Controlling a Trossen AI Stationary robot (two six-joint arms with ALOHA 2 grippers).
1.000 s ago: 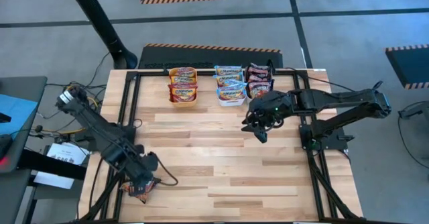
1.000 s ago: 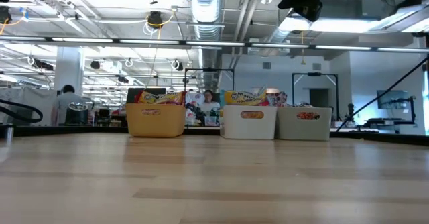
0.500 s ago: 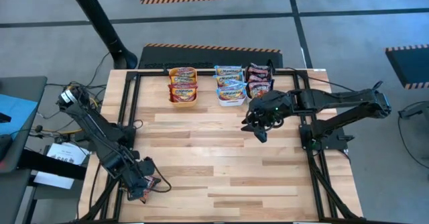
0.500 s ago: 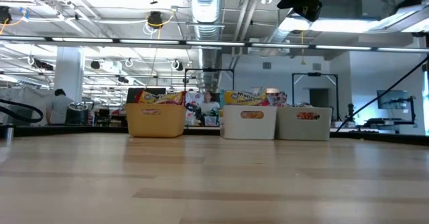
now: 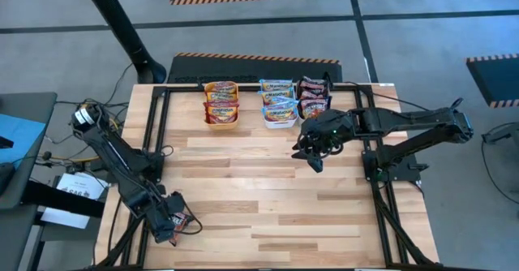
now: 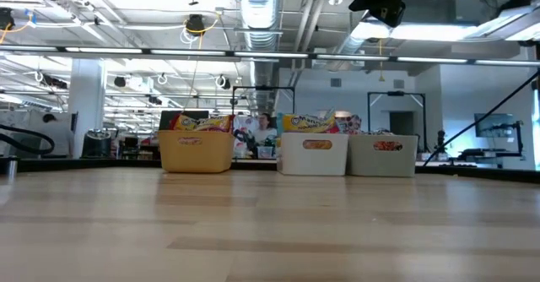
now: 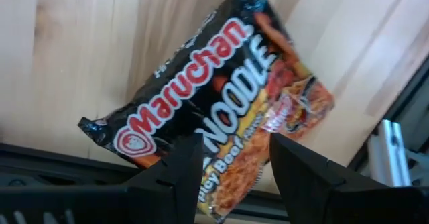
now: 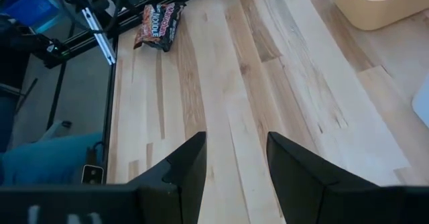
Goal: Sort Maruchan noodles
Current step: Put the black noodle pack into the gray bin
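One dark packet (image 7: 221, 110) is seen lying on desk (image 5: 268, 198) corner beneath left tool (image 7: 231, 167), fingers spread; right tool (image 5: 312, 153) is held wide mid-desk.

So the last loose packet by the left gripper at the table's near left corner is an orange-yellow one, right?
Not quite. The packet lying on the table under the left gripper at the near left corner has a mostly black wrapper, not orange-yellow. The left wrist view shows it plainly, between the open jaws; the right wrist view shows it too.
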